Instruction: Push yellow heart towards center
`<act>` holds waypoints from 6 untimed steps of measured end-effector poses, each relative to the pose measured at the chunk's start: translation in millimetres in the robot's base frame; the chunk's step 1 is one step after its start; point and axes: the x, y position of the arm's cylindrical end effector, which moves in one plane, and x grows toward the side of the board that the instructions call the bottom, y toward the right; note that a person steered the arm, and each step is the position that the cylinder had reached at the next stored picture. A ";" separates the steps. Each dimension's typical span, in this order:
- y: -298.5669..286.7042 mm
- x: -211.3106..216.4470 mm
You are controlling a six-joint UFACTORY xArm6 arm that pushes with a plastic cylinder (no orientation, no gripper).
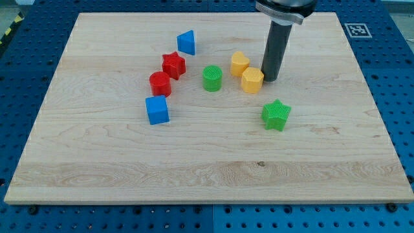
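Observation:
The yellow heart [240, 63] lies on the wooden board [207, 175], right of the middle and toward the view's top. A yellow hexagon [252, 80] sits touching it at its lower right. My tip [270, 79] stands just right of the yellow hexagon, touching or nearly touching it, and to the lower right of the heart. The dark rod rises from there to the view's top edge.
A green cylinder [212, 77] sits left of the yellow blocks. A green star [276, 114] lies below my tip. A red star [173, 65], a red cylinder [160, 83], a blue cube [157, 110] and a blue triangle [187, 43] lie at the left.

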 end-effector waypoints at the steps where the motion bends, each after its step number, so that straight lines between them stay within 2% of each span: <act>1: -0.7 -6.8; 2: -0.7 -19.8; 6: -18.3 -25.1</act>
